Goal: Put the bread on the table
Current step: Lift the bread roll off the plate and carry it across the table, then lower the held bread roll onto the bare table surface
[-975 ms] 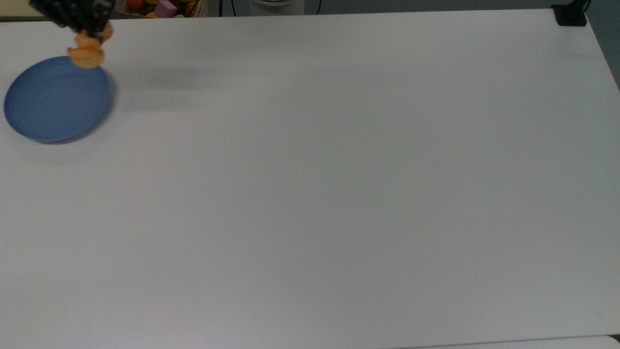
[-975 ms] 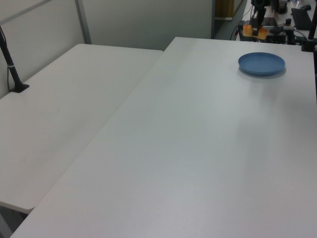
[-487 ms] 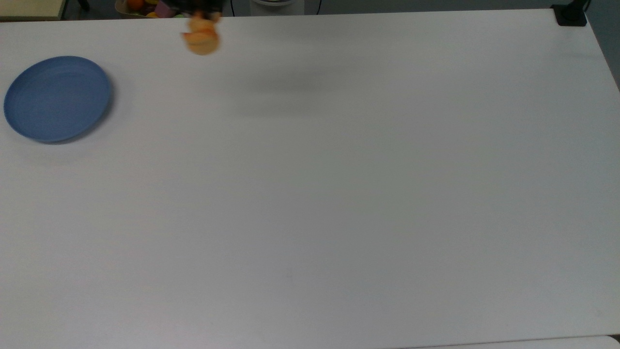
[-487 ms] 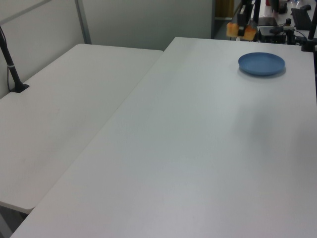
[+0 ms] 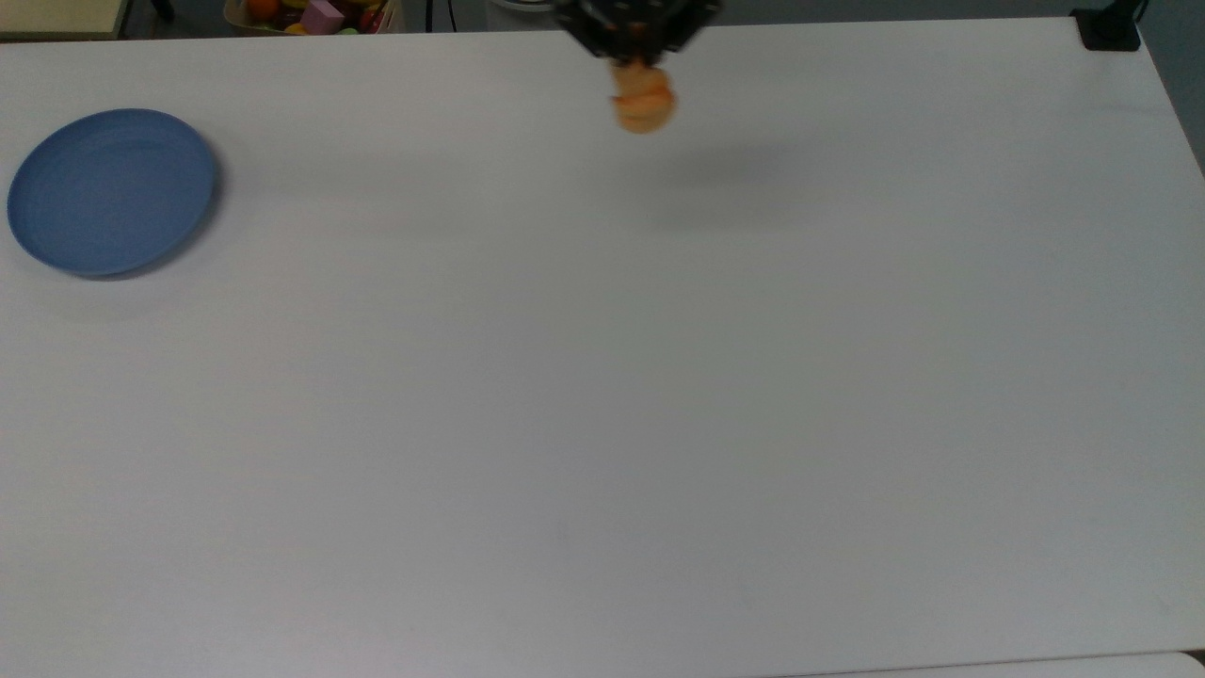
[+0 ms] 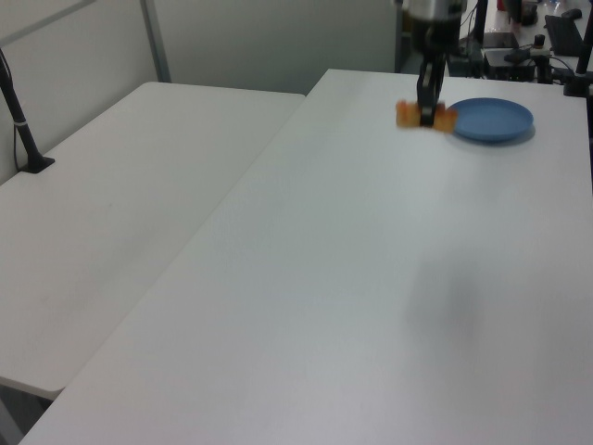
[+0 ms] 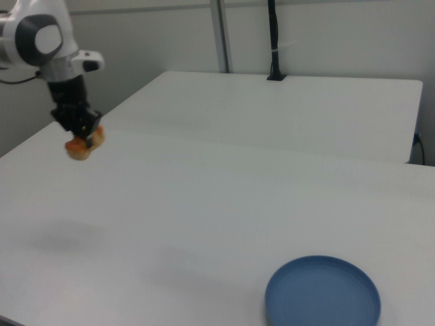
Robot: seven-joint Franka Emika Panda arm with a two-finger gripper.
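Pincer grips the bread between its two fingers, clenched across the middle of the roll, so that the ends of the golden-orange pastry stick out on both sides. In the right view the bread hangs in the air, above the surface and not touching it; its faint shadow lies lower on the white top, apart from it.

One second ago the bread was held at the rim of the blue plate, at the top view's left. Half a second ago it was already clear of the plate and moving toward the top view's right along the far edge. Now it is near the middle of that far edge, well apart from the plate, and it also seems a little higher than before. The picture of the roll is smeared in the left view, where the pincer and bread look just beside the plate; I judge this to be only the line of sight.

For the task this means the lifting and most of the carrying are done, and the plate stands empty. What remains, in my judgement, is to descend over the bare white surface until the roll touches it, then to release. If the fingers release from this height, the rounded roll may bounce or roll away.
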